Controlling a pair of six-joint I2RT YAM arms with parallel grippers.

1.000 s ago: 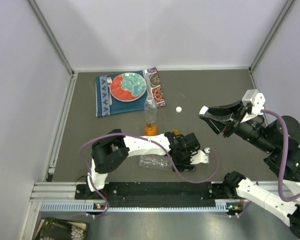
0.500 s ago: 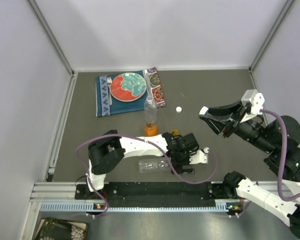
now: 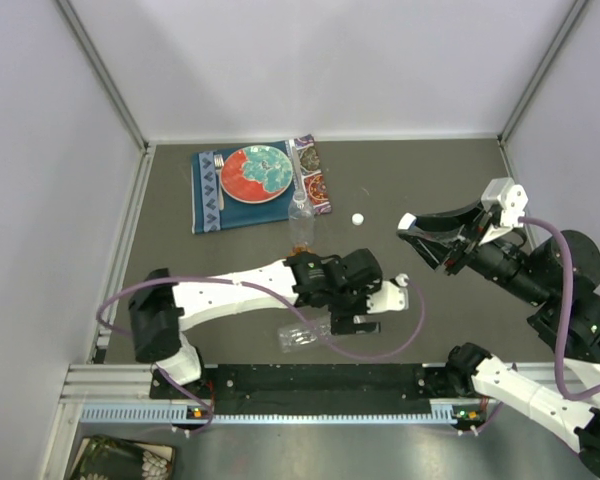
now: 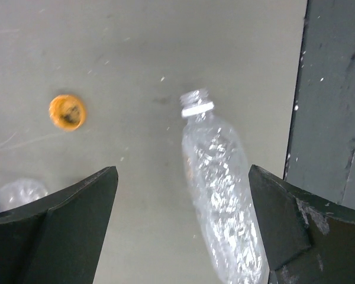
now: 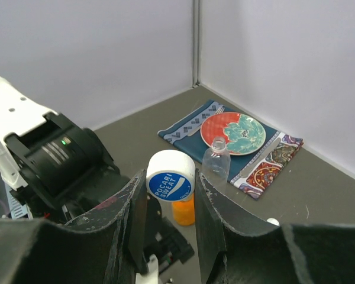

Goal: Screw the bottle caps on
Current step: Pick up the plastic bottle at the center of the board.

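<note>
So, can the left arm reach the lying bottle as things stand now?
Probably yes. The left gripper is open and hangs right over the bottle, with nothing between them. The orange cap lies apart, off to one side.

Overhead camera, two close wrist views
</note>
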